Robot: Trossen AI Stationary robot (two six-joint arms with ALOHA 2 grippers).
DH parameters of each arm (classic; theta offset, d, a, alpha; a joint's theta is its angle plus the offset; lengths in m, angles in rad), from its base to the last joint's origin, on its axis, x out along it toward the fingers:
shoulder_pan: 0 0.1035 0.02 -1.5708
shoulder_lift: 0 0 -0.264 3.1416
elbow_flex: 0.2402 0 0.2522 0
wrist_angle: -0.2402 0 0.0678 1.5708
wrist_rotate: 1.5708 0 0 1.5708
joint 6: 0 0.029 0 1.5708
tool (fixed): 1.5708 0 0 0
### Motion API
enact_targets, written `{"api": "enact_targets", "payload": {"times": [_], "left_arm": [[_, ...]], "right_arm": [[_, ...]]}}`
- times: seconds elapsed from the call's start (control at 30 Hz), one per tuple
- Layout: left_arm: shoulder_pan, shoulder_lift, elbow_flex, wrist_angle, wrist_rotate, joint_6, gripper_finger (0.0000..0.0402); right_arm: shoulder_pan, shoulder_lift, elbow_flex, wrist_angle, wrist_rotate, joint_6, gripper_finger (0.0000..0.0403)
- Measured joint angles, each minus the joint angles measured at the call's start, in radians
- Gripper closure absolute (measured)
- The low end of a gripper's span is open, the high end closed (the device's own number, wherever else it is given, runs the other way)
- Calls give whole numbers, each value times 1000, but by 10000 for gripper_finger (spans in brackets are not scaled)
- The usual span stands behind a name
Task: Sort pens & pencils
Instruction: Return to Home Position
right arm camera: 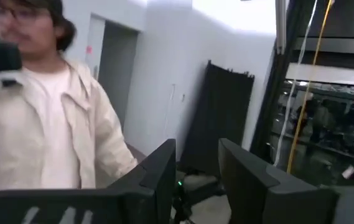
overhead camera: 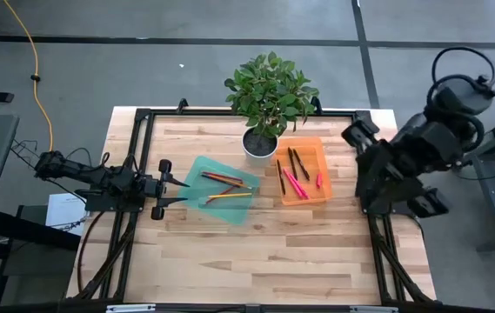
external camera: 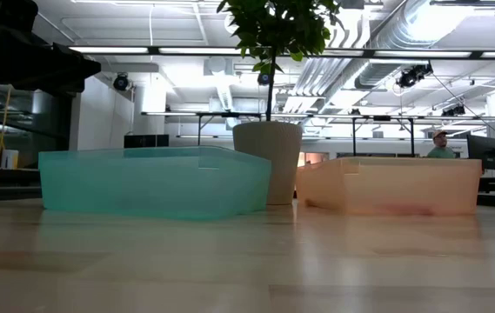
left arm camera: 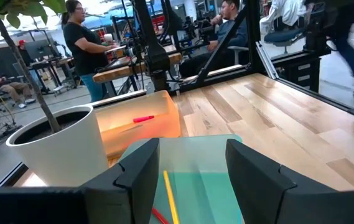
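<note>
Several pencils, red, yellow and brown, lie in a teal tray at the table's middle. Right of it, black and pink pens lie in an orange tray. My left gripper stands open and level at the teal tray's left side, touching nothing. In its wrist view the gripper looks over a yellow pencil and a pink pen. My right gripper is open and empty. It is raised off the table's right edge and faces away from the table.
A potted plant in a white pot stands behind the two trays, between them. The near half of the wooden table is bare. A black frame runs along the table's edges. A person stands beyond the right arm.
</note>
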Motion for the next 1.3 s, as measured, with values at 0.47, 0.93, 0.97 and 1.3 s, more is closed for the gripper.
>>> {"api": "enact_targets", "payload": {"times": [0.47, 0.93, 0.97, 1.3], "left_arm": [[0, 0, 0, 0, 0, 0, 229], [0, 0, 0, 0, 0, 0, 229], [0, 0, 0, 0, 0, 0, 229], [0, 0, 0, 0, 0, 0, 229]], "right_arm": [[110, -165, 1, -284, 377, -116, 312], [127, -303, 1, -360, 376, -143, 314], [127, -316, 0, -362, 377, -147, 314], [127, -449, -121, -221, 359, -206, 314]]}}
